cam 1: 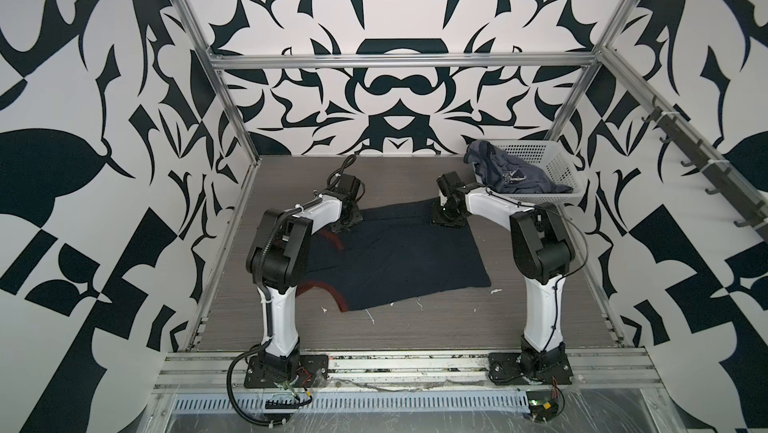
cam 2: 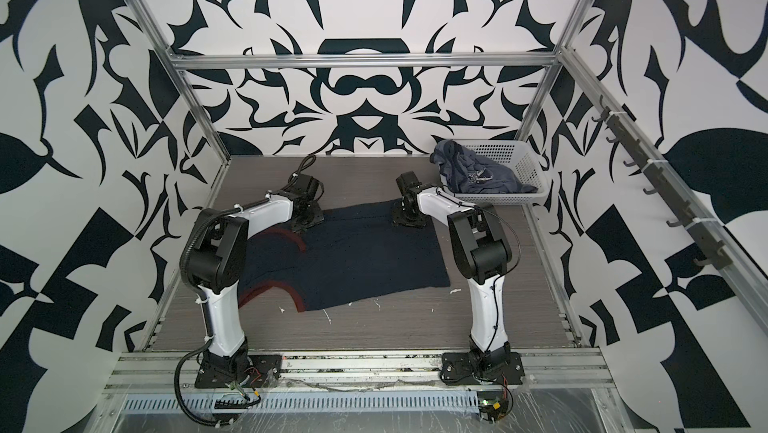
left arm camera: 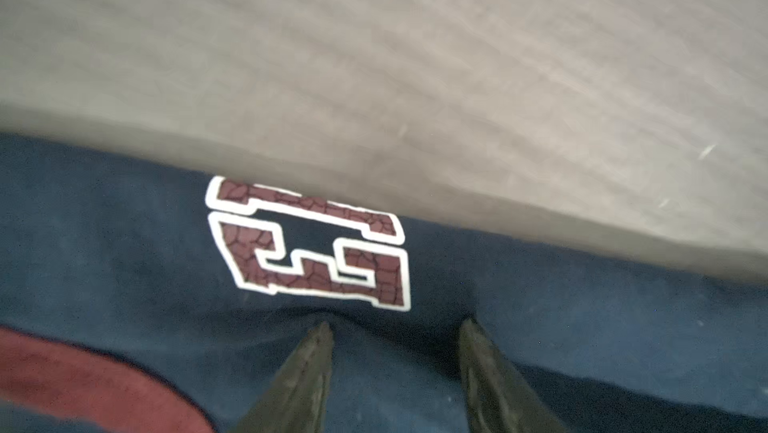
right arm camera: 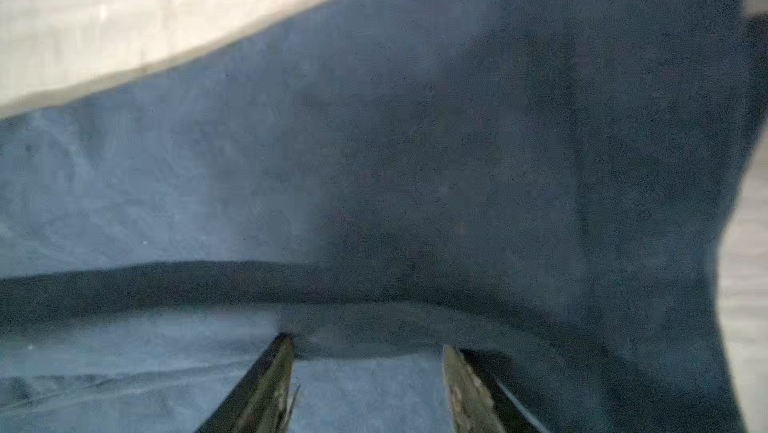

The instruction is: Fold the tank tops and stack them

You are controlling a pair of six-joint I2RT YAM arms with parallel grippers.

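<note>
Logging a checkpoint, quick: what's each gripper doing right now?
Left gripper: open, tips on the navy tank top.
Right gripper: open, tips on the same top.

Navy tank top (cam 1: pixel 399 256): matt cloth with a fine, slightly fuzzy surface; its block-letter print (left arm camera: pixel 316 244): smooth film, visibly cracked; slate-blue tank top (cam 1: pixel 519 177): soft, crumpled cloth; basket (cam 1: pixel 528 152): white perforated plastic; table (cam 1: pixel 415 327): matt grey wood-grain; frame rails (cam 1: pixel 399 61): dull silver metal.
</note>
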